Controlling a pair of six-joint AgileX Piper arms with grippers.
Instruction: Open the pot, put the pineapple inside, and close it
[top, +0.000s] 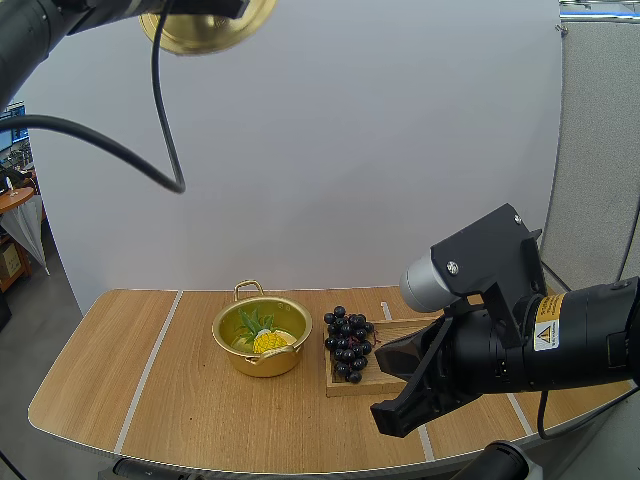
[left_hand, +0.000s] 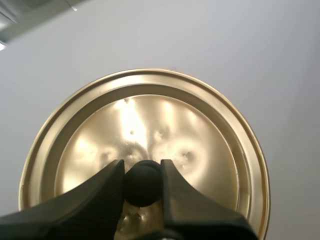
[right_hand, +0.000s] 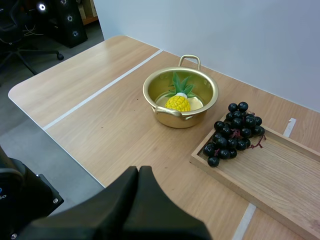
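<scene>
Wood table (top: 180, 400) w/ pale stripes. Directly on it: gold pot (top: 262, 362) approx. centre, wooden tray (right_hand: 280, 172) just beside, pot's right.

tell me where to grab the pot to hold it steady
Probably the near handle of the pot, coming in from my side of the table. It juts out from the rim, clear of the pineapple inside, while the grapes and wooden tray crowd the pot's right side.
</scene>
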